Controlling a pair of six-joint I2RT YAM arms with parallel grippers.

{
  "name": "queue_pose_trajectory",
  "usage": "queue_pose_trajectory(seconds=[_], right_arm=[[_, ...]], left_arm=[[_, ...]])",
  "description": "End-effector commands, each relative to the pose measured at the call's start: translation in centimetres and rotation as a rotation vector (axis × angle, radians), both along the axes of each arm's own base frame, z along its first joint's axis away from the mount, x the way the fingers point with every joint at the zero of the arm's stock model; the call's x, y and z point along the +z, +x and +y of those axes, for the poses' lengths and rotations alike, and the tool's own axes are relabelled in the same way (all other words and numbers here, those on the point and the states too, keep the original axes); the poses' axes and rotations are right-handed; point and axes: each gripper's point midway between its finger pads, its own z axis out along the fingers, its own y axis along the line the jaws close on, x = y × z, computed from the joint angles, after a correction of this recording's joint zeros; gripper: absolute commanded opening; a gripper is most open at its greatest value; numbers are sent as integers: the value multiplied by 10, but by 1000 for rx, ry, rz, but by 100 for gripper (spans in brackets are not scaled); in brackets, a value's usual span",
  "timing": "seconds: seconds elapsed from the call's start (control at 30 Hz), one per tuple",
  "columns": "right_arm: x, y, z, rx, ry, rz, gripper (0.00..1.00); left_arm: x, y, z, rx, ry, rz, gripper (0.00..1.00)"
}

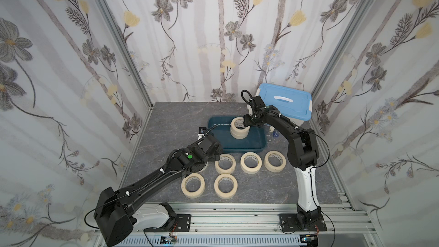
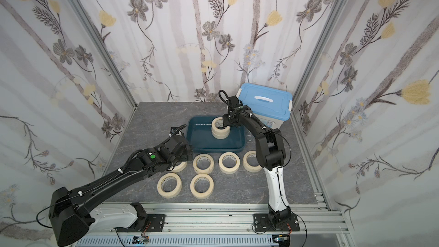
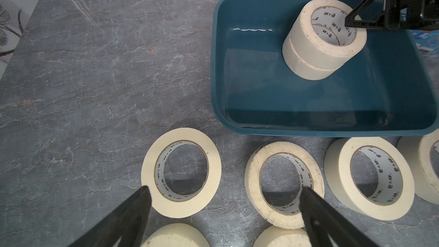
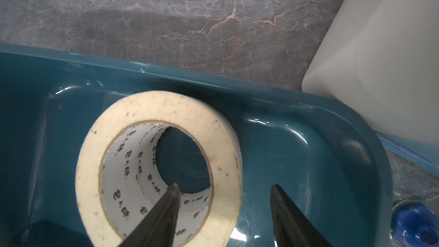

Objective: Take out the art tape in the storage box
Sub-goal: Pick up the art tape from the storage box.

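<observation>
The teal storage box (image 1: pixel 251 143) sits mid-table. Two art tape rolls stand stacked (image 1: pixel 239 128) in its far part. My right gripper (image 4: pixel 224 186) is open and straddles the top roll's (image 4: pixel 166 108) wall. One finger is down inside the core, and the other is outside with a gap to the roll. Several more tape rolls lie flat on the table in front of the box, among them two (image 1: pixel 251 162) in the near row. My left gripper (image 3: pixel 225 188) hangs wide open above these, holding nothing, and partly hides one roll in both top views.
A white bin with a light-blue handled lid (image 1: pixel 285 103) stands at the back right, touching the box's far corner. A small blue-capped item (image 4: pixel 425 226) lies on the table right of the box. Floral walls close in three sides, and an aluminium rail (image 1: pixel 237 212) runs along the front.
</observation>
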Motion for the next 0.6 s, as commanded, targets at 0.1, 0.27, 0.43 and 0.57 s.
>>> queue_pose_trajectory(seconds=[0.1, 0.27, 0.43, 0.57], right_arm=[[-10, 1, -2, -18, -22, 30, 52], [-17, -1, -1, -15, -19, 49, 42], [-11, -2, 0, -11, -15, 46, 35], [-1, -3, 0, -10, -11, 31, 29]], left_arm=[[-1, 0, 5, 28, 10, -1, 100], [-2, 0, 4, 23, 13, 2, 100], [-2, 1, 4, 18, 18, 4, 100], [-3, 2, 2, 15, 21, 7, 100]])
